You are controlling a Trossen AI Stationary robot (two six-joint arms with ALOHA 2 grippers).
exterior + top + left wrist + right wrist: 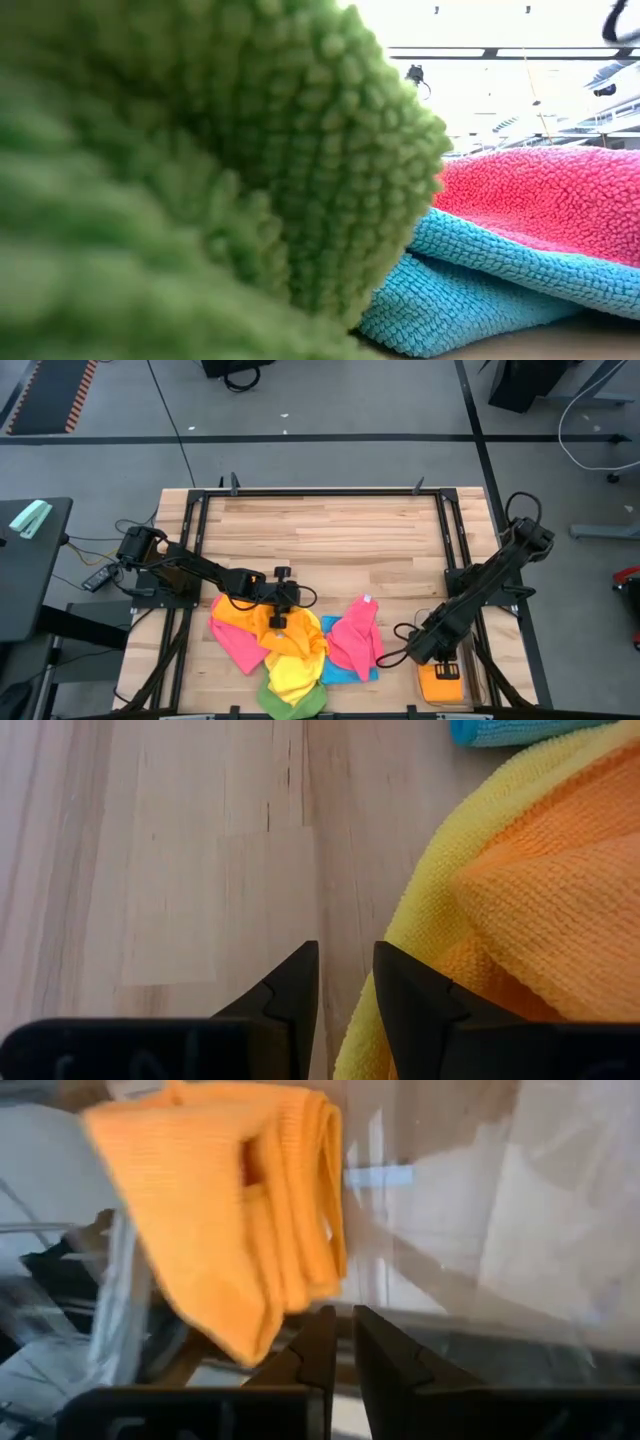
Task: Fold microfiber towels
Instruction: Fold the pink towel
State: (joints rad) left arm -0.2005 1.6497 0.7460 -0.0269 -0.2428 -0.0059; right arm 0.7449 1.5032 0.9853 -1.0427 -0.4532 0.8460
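Hovering at the pile's far edge, the left gripper is seen with fingers slightly apart, pinching the yellow towel; the orange towel lies just beside them on the counter, far nearer this arm.

You see a wooden table of pale planks, with a dark metal frame along its edges. At the near right corner stands a clear plastic bin. Around the table the floor is grey, with dark lines crossing it. On the left there is a black side table, and a pale green object lies on it. Thin cables run beside it.
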